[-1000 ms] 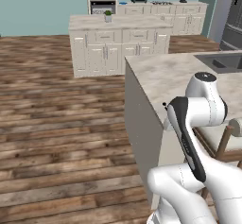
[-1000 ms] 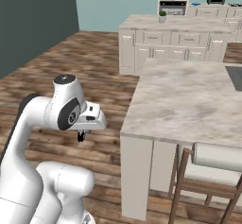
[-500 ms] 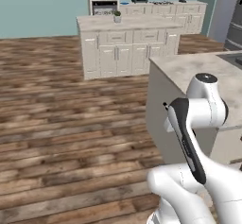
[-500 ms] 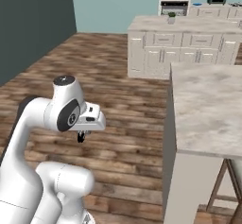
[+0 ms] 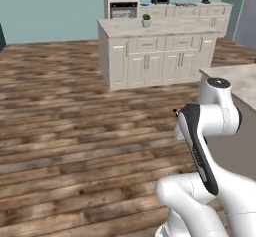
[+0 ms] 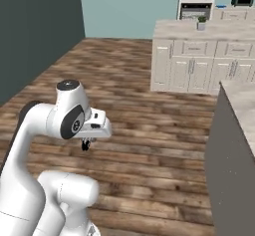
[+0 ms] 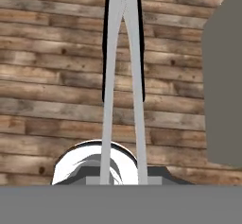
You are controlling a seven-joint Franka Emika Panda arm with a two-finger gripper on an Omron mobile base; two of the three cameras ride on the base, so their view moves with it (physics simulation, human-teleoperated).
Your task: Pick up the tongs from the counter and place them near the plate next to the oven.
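While the arm is folded close over the wood floor, the gripper hangs beneath the hand, clamped on the tongs, whose two pale arms run up from it over the planks. The counter edge stands just right of the robot, and a white cabinet island lies farther back

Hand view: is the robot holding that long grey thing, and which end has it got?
Yes. The tongs sit in the gripper, held at their open end; the joined end points away over the wooden floor.
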